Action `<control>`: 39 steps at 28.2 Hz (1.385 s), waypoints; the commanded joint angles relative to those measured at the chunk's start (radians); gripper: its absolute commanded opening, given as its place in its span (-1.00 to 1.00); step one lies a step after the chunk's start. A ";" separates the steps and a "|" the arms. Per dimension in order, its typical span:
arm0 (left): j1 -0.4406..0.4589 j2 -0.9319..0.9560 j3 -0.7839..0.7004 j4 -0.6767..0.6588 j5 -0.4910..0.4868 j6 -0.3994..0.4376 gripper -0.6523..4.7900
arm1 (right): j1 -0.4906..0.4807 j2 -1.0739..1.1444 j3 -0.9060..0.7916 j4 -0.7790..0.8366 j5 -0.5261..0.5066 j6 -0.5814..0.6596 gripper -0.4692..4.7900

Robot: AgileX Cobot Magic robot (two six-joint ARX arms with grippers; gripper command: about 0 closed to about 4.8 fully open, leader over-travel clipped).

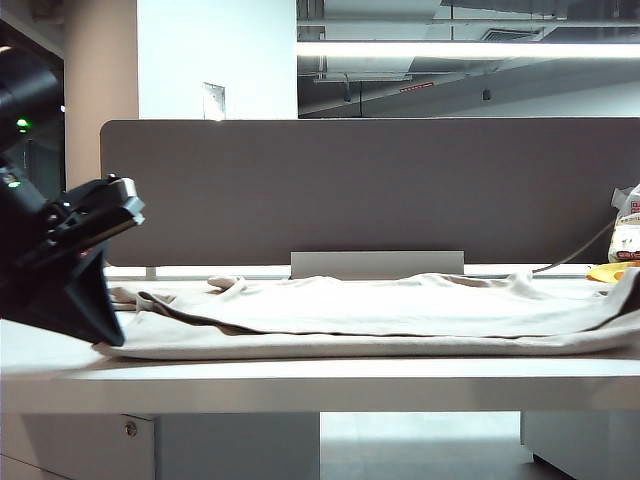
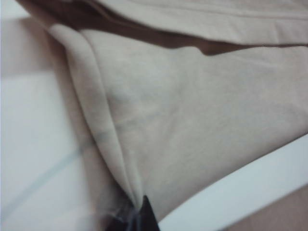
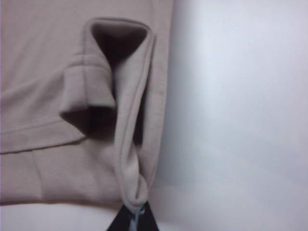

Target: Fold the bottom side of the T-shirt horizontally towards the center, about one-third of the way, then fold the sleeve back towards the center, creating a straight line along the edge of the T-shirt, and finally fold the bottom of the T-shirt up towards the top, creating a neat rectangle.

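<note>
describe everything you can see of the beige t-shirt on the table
The plain beige soft-cloth short-sleeved T-shirt lies spread along the white table, nearly as wide as the tabletop, one long side already folded over onto the body with a shadowed flap line. A hemmed sleeve shows near the right gripper. Both grippers are shut on it: the left gripper pinches a raised ridge of cloth, the right one a folded edge.

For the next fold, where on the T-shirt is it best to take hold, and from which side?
Probably the near long edge of the T-shirt, at its two ends, coming from the table's front. Both hands, left and right, are shut on cloth there already.
</note>
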 commanded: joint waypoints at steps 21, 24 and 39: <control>0.000 -0.315 -0.189 -0.082 0.006 -0.046 -0.78 | -0.062 -0.324 -0.165 -0.150 -0.006 0.003 -0.83; 0.000 -0.315 -0.189 -0.071 0.031 -0.047 -0.76 | -0.062 -0.324 -0.165 -0.150 -0.006 0.008 -0.55; 0.000 -0.309 -0.151 -0.022 -0.077 -0.072 0.76 | -0.062 -0.317 -0.163 0.052 0.002 0.218 0.70</control>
